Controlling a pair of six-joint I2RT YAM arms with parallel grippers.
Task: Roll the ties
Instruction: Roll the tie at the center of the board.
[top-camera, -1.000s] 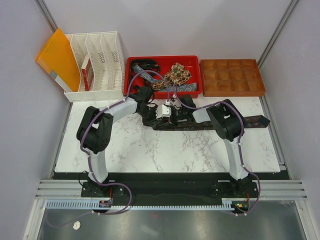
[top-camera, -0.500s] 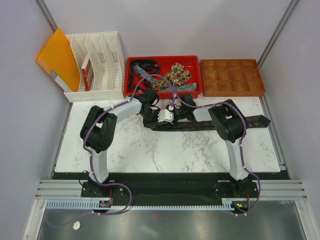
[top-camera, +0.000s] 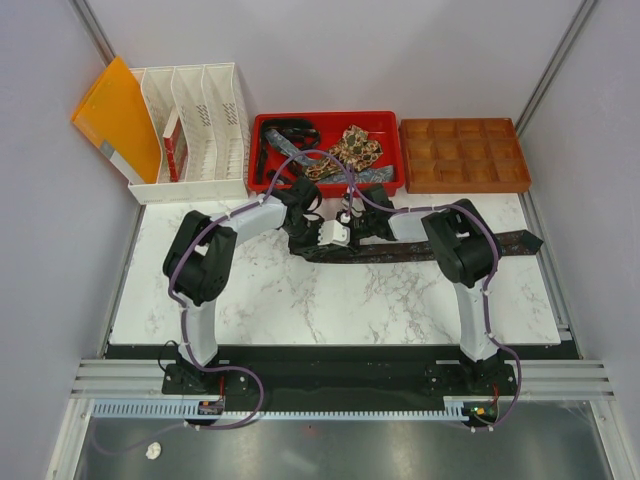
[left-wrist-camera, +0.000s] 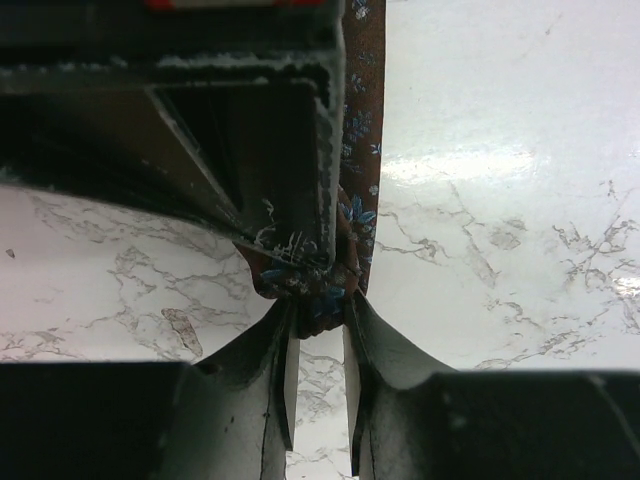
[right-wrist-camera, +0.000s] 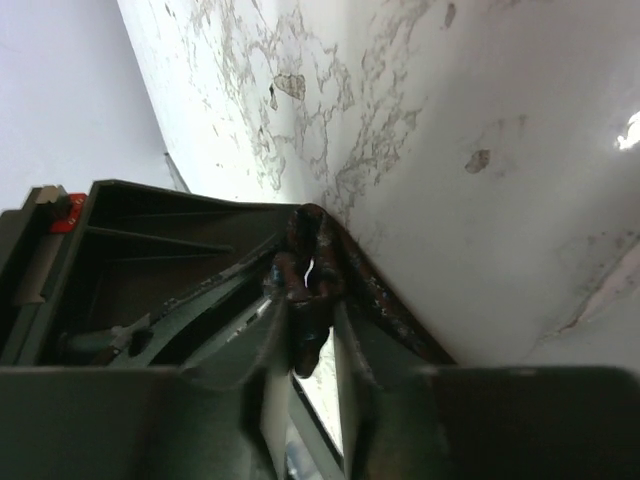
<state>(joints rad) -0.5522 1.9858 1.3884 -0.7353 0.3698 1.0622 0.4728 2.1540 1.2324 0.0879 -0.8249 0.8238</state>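
A dark brown tie (top-camera: 430, 248) with small blue flowers lies across the marble table, its pointed end at the right (top-camera: 525, 240). Its left end is rolled into a small bundle (left-wrist-camera: 310, 285). My left gripper (left-wrist-camera: 318, 305) (top-camera: 312, 238) is shut on this bundle from one side. My right gripper (right-wrist-camera: 312, 300) (top-camera: 348, 235) faces it and is shut on the same bundle (right-wrist-camera: 308, 270). The unrolled strip (left-wrist-camera: 360, 150) runs away beside the right gripper's body. More ties lie in the red tray (top-camera: 325, 116): a tan speckled one (top-camera: 355, 148), a blue one (top-camera: 375, 175) and a dark one (top-camera: 285, 130).
A brown compartment tray (top-camera: 465, 155) stands at the back right. A white file rack (top-camera: 195, 135) with an orange folder (top-camera: 115, 120) stands at the back left. Purple cables loop over both wrists just in front of the red tray.
Both wrists have shifted a little at the tie's left end. The left arm has moved slightly right and nearer. The tie still lies straight across the table.
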